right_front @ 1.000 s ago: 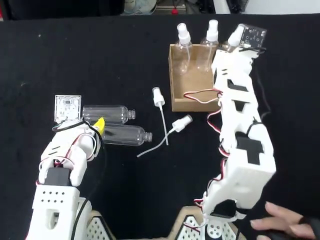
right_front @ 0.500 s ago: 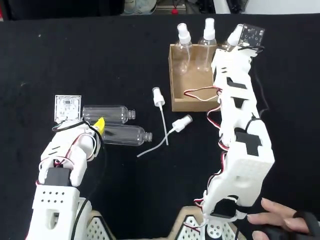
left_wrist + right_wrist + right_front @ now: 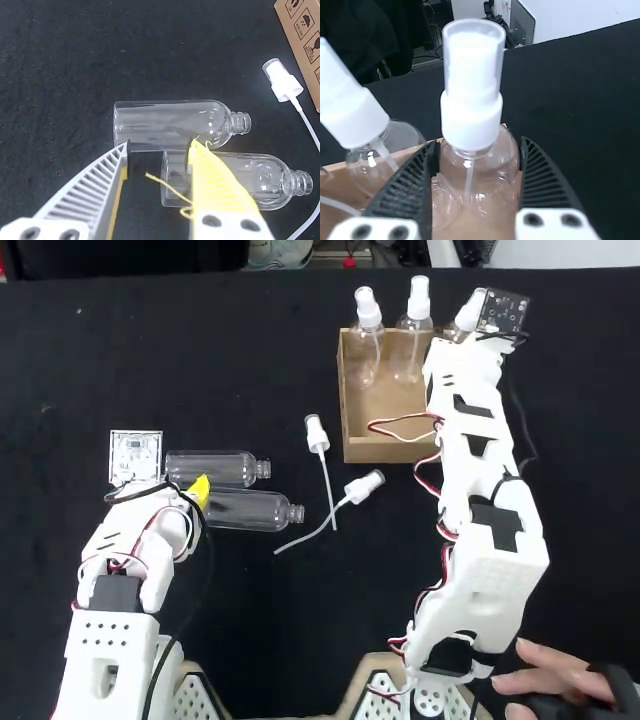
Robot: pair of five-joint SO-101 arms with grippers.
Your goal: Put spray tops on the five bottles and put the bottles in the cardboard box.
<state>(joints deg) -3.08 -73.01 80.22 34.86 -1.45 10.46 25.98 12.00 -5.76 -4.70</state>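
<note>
The cardboard box (image 3: 346, 390) stands at the back of the black table. Two clear bottles with white spray tops (image 3: 367, 328) (image 3: 414, 320) stand upright in it. My right gripper (image 3: 458, 332) is over the box's far right corner, shut on a third topped bottle (image 3: 472, 150) that stands inside the box (image 3: 340, 192). Two bottles without tops (image 3: 215, 468) (image 3: 255, 510) lie side by side at the left. My left gripper (image 3: 157, 152) hangs open just above their bases (image 3: 195, 490). Two loose spray tops (image 3: 317, 432) (image 3: 365, 485) with thin tubes lie between the bottles and the box.
The box corner (image 3: 300, 30) and one spray top (image 3: 282, 85) lie beyond the two lying bottles (image 3: 175, 122) (image 3: 240, 185). Red and white cables hang from the right arm over the box's front wall (image 3: 395, 428). Bare black cloth (image 3: 150, 350) covers the table's far left.
The right arm shifted slightly left with its bottle, nudging the neighbouring bottle in the box. It has been still for the last half second. The left arm has not moved.
</note>
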